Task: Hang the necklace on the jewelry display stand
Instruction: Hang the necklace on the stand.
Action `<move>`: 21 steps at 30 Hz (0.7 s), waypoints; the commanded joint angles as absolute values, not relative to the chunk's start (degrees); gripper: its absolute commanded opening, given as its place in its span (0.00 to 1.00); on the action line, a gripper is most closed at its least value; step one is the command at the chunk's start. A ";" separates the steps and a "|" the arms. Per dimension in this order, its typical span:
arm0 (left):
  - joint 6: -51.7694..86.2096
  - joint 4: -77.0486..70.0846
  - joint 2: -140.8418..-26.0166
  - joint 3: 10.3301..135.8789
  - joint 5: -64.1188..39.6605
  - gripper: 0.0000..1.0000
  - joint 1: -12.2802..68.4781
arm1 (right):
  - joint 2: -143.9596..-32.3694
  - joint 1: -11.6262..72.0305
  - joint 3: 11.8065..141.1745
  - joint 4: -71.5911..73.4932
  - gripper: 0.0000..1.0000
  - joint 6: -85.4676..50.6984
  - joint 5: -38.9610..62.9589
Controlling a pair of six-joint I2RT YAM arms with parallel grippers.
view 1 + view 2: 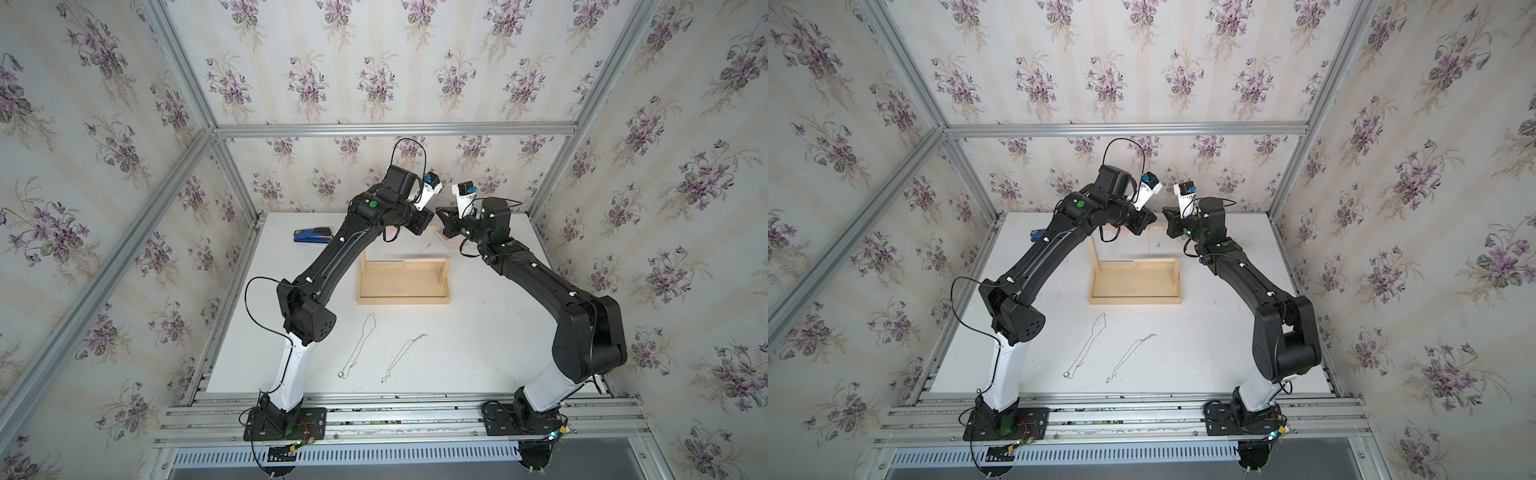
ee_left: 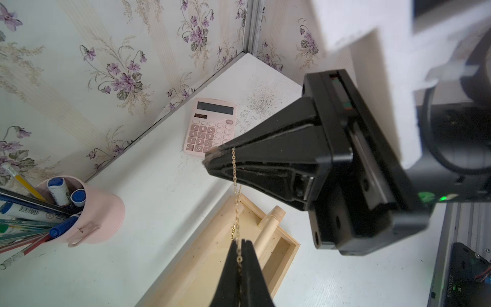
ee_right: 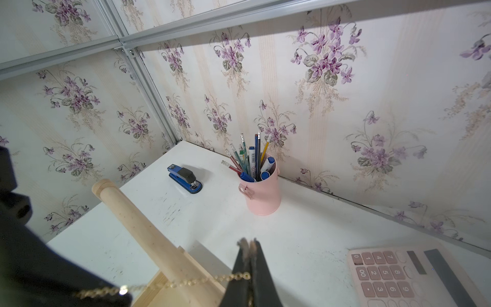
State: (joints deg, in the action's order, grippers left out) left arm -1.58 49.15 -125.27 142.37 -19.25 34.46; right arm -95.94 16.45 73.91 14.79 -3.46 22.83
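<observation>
A thin gold necklace (image 2: 234, 170) is stretched taut between my two grippers, just above the round crossbar (image 3: 138, 226) of the jewelry display stand (image 1: 403, 300). My left gripper (image 2: 240, 243) is shut on one part of the chain. My right gripper (image 3: 248, 243) is shut on another part of it (image 3: 202, 280). In both top views the grippers (image 1: 432, 224) (image 1: 439, 212) nearly meet tip to tip over the stand's far side. A loose strand of the necklace (image 1: 424, 246) dangles toward the tray. Most of the crossbar is hidden under the arms in the top views.
Two more chains (image 1: 359, 345) (image 1: 401, 355) lie on the white table in front of the stand. Behind it sit a pink calculator (image 2: 210, 127), a pink pen cup (image 3: 261, 191) and a blue stapler (image 1: 311, 235). Wallpapered walls close in the sides and back.
</observation>
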 commanded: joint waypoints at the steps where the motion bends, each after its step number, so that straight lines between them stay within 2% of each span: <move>1: -0.27 47.50 -125.42 142.92 -20.06 0.00 33.61 | -98.29 16.35 76.42 15.13 0.00 -3.74 24.52; 21: 2.39 52.85 -124.98 142.58 -20.21 0.00 29.76 | -110.40 18.94 92.90 3.60 0.00 -1.10 34.92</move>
